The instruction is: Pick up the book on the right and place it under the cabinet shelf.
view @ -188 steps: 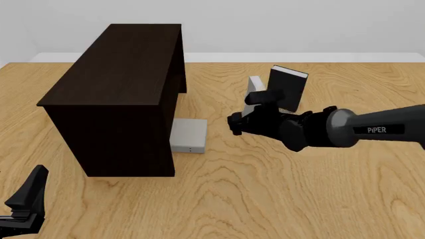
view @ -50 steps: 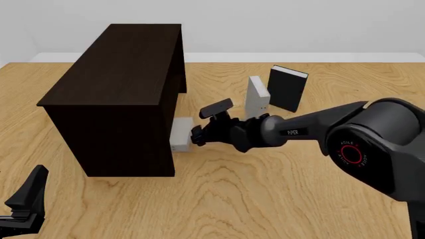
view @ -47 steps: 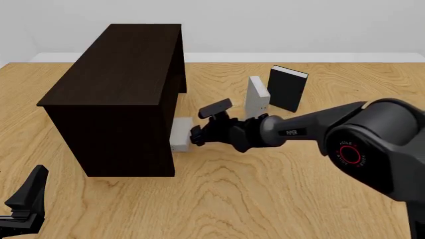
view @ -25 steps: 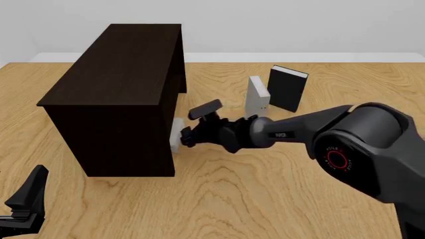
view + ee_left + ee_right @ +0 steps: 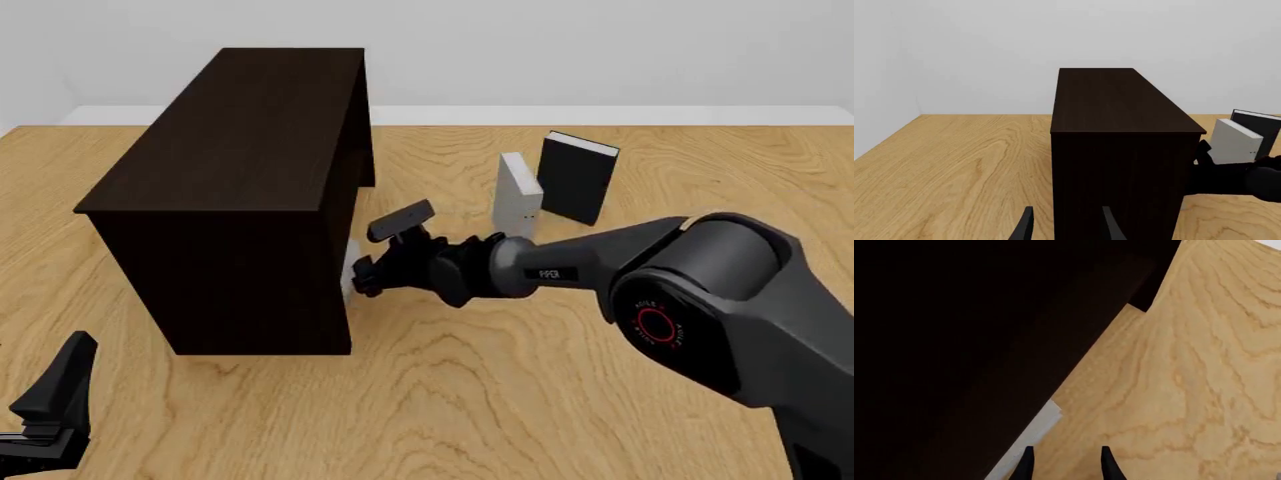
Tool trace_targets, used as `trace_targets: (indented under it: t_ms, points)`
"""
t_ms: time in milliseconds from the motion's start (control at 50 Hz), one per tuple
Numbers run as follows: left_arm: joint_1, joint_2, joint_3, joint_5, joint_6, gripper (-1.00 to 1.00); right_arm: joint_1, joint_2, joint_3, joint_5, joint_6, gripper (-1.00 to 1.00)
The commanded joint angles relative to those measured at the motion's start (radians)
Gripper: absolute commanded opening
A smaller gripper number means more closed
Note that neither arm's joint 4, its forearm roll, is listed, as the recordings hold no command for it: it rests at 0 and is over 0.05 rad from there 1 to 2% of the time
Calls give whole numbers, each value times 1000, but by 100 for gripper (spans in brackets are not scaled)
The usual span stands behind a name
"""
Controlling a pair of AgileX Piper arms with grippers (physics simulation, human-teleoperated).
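The book [image 5: 347,277] is seen almost wholly pushed under the cabinet [image 5: 240,190]; only a thin pale sliver shows at the cabinet's right-hand base in the front view, and a light strip [image 5: 1033,437] is seen along the dark wall in the right wrist view. It lies flat on the desk [image 5: 534,400]. The right pincer [image 5: 367,268] is placed just beside that sliver, close to the cabinet's side, with its fingertips [image 5: 1026,462] seen apart in the wrist view and nothing gripped between them. The left pincer [image 5: 54,405] is held low at the near left corner of the desk, well apart from the cabinet; its fingers [image 5: 1024,227] are parted with nothing between them. Further right, a second grey book [image 5: 515,192] stands upright, just beside a black book [image 5: 577,178] that also stands upright.
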Motion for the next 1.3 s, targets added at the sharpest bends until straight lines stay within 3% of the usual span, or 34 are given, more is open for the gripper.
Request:
trace_targets:
  t_ms: [20, 360, 640, 860, 1300]
  points:
    - [0, 0, 0, 0, 0, 100, -16, -17, 9, -7, 12, 100]
    - [0, 0, 0, 0, 0, 100, -61, -180, 194, -62, -8, 100]
    - [0, 0, 0, 0, 0, 100, -51, -388, 373, -79, 17, 100]
    - [0, 0, 0, 0, 0, 100, -40, -638, 465, -18, 22, 100]
    - [0, 0, 0, 0, 0, 100, -53, -942, 524, 107, 23, 100]
